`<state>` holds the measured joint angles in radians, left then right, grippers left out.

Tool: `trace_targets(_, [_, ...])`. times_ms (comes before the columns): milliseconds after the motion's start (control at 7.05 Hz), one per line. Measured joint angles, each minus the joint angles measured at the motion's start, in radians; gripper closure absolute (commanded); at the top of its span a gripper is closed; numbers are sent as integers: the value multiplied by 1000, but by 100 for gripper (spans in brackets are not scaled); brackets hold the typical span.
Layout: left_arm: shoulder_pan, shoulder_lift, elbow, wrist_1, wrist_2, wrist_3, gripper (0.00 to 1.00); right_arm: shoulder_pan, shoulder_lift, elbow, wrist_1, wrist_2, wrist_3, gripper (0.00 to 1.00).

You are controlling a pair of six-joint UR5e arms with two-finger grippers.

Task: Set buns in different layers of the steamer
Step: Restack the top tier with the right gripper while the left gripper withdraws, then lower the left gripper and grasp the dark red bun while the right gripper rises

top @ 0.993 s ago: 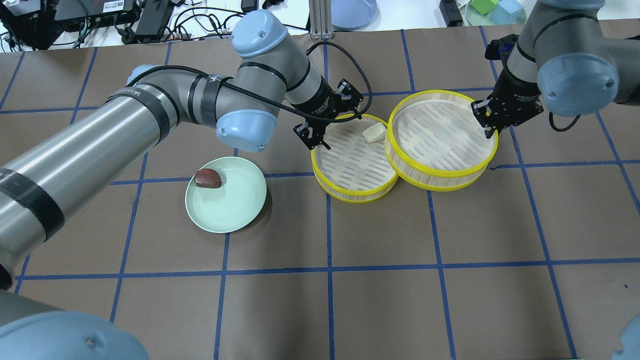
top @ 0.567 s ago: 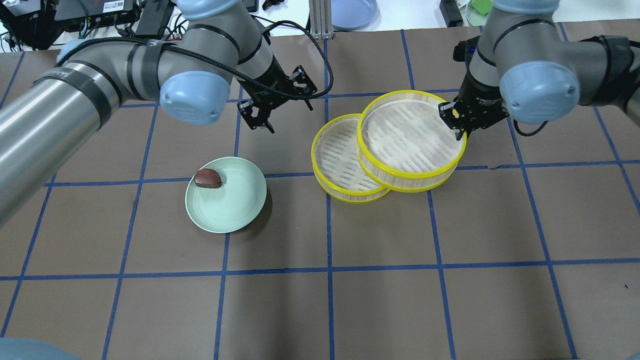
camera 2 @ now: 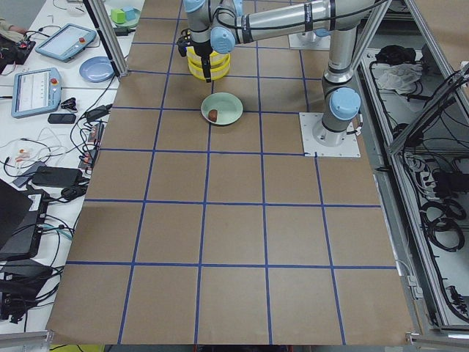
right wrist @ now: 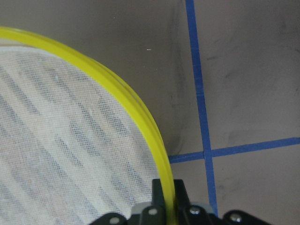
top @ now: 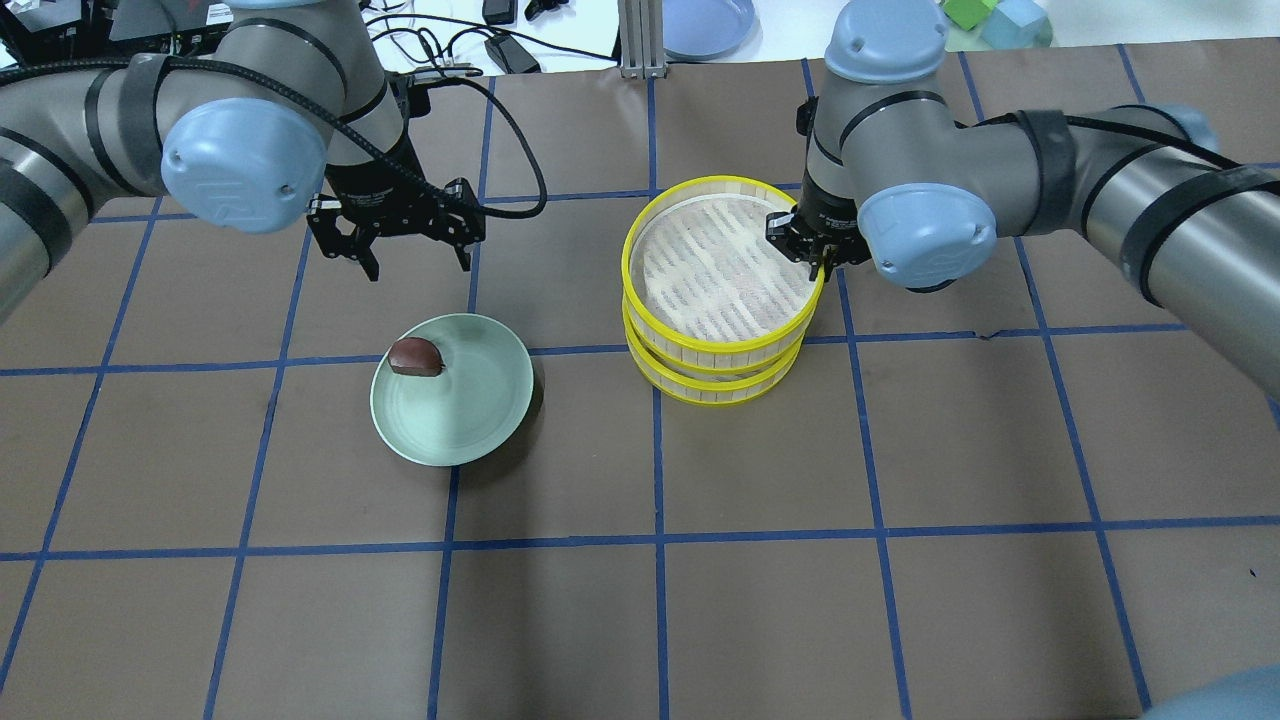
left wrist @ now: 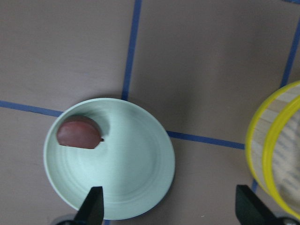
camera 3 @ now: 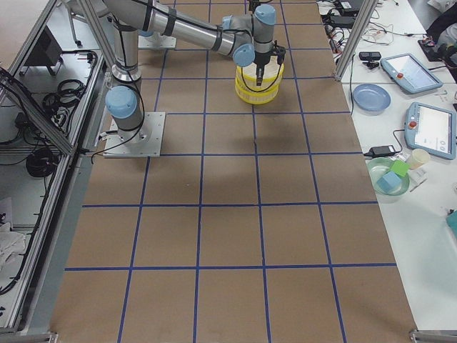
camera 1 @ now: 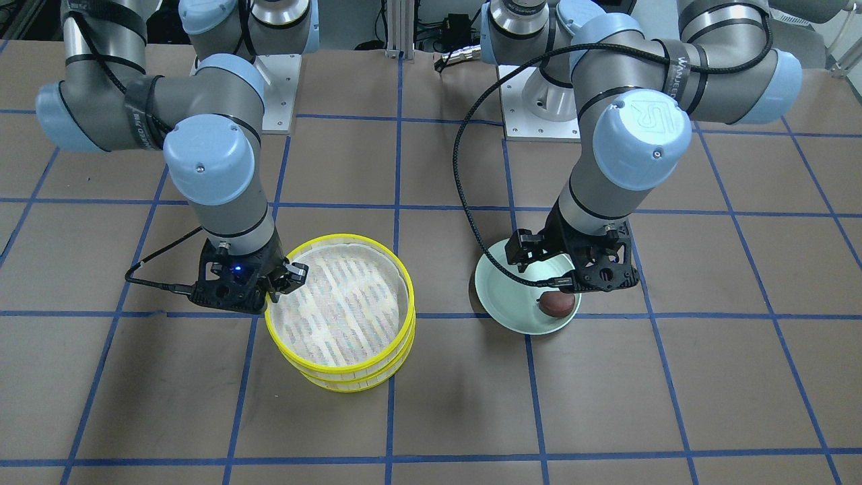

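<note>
brown bun [top: 416, 356] reachable from above on plate [top: 458, 405], steamer stack [top: 716, 352] well apart

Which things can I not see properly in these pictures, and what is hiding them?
- Lower tray inside: covered by the top tray in every view.
- Brown bun, front-facing view: upper part behind the left claw.
- Right claw, side views: too small to judge.
- Both trays, left wrist view: cut off by the right edge.
</note>
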<state>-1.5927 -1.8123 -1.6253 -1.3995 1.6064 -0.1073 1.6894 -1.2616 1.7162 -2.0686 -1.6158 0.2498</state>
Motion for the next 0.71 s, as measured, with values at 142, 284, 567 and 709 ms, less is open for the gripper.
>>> trace_targets(142, [16,-8,-50,17,3,29,0,6,9,2,-11,-2,3,100])
trace_targets(284, [24,-21,-91,48,5,51,0,8,13,4,-14,-3,3,100])
trace_targets(567, [39,-54,-126,92,8,127,0,10,16,8,-14,-12,3,100])
trace_targets(709, [51,-79,-126,130,7,174,1,11,17,10,-11,-18,2,100])
